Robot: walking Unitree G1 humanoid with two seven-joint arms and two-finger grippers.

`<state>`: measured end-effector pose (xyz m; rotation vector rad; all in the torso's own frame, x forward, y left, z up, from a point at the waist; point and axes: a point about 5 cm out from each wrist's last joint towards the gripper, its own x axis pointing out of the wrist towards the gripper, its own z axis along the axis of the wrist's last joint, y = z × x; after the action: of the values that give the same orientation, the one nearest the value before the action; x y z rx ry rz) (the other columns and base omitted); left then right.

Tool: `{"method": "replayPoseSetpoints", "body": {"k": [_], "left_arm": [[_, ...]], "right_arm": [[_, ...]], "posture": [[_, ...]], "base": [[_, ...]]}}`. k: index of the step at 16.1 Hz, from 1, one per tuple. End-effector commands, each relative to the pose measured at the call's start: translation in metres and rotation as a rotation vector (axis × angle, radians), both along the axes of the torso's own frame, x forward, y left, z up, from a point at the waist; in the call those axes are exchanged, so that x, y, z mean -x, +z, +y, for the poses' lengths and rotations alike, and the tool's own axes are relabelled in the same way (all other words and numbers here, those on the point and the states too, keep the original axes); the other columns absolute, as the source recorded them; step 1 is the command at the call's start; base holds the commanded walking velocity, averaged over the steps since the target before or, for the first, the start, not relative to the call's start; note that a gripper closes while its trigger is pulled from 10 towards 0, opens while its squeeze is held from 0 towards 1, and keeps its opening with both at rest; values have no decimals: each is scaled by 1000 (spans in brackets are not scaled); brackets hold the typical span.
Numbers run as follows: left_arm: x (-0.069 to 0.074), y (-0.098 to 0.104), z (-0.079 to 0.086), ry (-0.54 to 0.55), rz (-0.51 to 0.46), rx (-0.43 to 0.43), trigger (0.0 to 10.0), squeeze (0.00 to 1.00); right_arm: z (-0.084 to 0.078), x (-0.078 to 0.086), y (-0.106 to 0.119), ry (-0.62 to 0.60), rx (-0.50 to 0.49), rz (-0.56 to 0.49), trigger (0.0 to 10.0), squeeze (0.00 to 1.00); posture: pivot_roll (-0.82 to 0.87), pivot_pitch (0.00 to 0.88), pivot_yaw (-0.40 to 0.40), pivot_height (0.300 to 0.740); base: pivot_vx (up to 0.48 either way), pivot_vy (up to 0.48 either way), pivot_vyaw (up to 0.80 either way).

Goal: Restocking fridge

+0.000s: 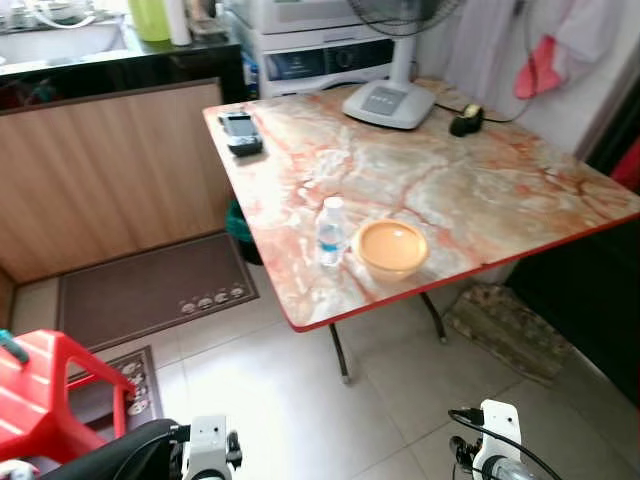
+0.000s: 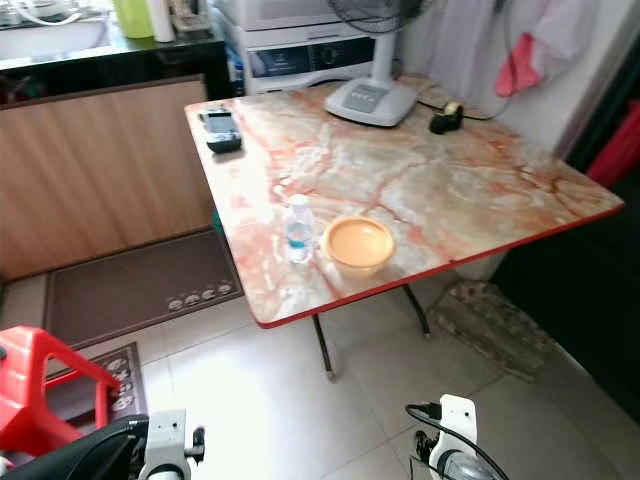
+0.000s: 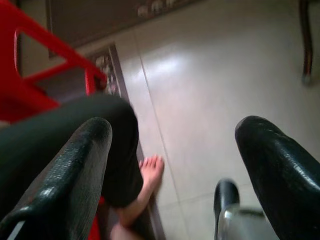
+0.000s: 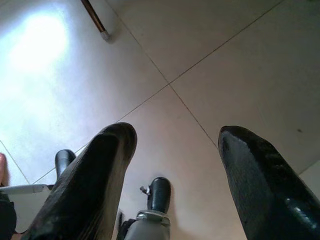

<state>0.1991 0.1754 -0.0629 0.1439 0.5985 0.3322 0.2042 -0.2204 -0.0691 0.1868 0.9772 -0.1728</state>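
Note:
A small clear water bottle (image 1: 331,232) with a white cap and blue label stands upright near the front edge of the marble-patterned table (image 1: 480,190). Beside it on the right sits an orange bowl (image 1: 391,247). Both arms hang low in front of the table, their wrists at the bottom of the head views. My left gripper (image 3: 175,165) is open over the floor tiles, with nothing between its fingers. My right gripper (image 4: 175,170) is open too, also pointing at bare floor.
A fan base (image 1: 388,103), a black phone-like device (image 1: 240,132) and a small dark object (image 1: 466,120) lie at the table's far side. A red plastic stool (image 1: 45,390) and a person's bare foot (image 3: 150,172) are at my left. Brown mats (image 1: 150,290) lie by the wooden counter.

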Motion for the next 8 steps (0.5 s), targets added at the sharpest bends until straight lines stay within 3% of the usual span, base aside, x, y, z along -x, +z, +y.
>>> {"method": "replayPoseSetpoints", "body": {"k": [1,2,6,8], "left_arm": [[-35,30,27,11,-164,-50,10000,0],[-94,96,61,-18,-424,-140,10000,0],[-118,140,57,-54,-646,-246,10000,0],[-128,159,51,-82,-735,-215,10000,0]], "right_arm": [[-3,1,0,-13,2,4,10000,0],[-3,1,0,-11,4,4,10000,0],[-4,1,0,-6,7,4,10000,0],[-5,1,1,-5,8,3,10000,0]], "posture": [[147,0,-51,740],[148,0,-53,740],[144,0,-54,740],[142,0,-56,740]], "base": [[0,0,0],[0,0,0],[0,0,0],[0,0,0]]}}
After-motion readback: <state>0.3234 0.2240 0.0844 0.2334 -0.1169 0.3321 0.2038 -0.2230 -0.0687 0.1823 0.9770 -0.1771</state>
